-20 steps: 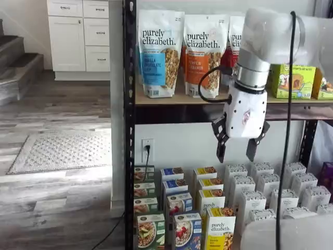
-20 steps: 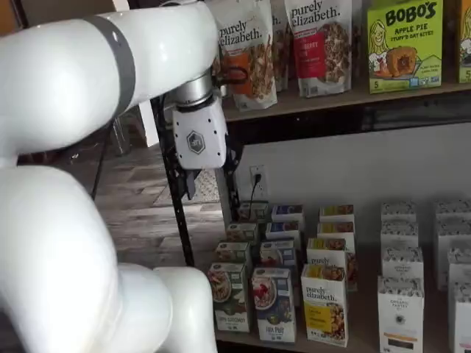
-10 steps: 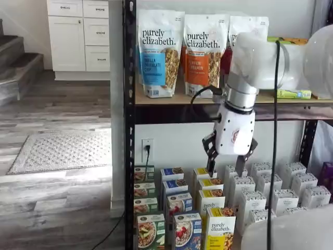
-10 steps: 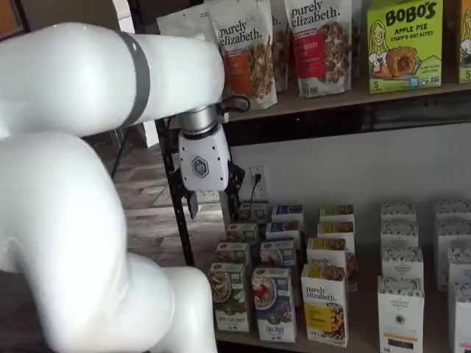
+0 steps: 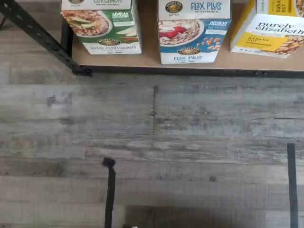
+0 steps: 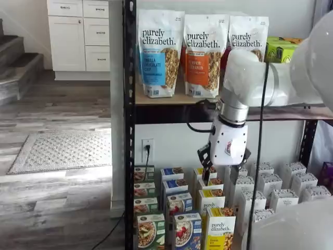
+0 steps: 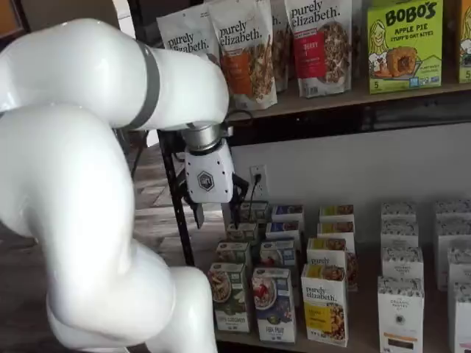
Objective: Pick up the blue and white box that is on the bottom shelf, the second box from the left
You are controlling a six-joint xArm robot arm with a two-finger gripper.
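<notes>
The blue and white box (image 5: 193,33) stands at the front edge of the bottom shelf (image 5: 152,59), between a green-and-white carton (image 5: 102,26) and a yellow "purely elizabeth" carton (image 5: 270,28). It reads "Flax Plus" and shows a bowl with red berries. It shows in both shelf views (image 6: 186,232) (image 7: 274,305), front row. My gripper (image 6: 223,165) hangs over the floor in front of the shelf, well above the height of the box, open and empty. It also shows in a shelf view (image 7: 218,213), in front of the rack's post.
Rows of white cartons (image 6: 268,190) fill the shelf to the right. Granola bags (image 6: 158,52) stand on the tan board above. The black rack post (image 6: 129,125) is at the left. Grey wood floor (image 5: 152,137) lies in front of the shelf.
The gripper has moved down and to the left, from the height of the upper board to a lower spot over the floor in front of the shelf. The boxes have not moved.
</notes>
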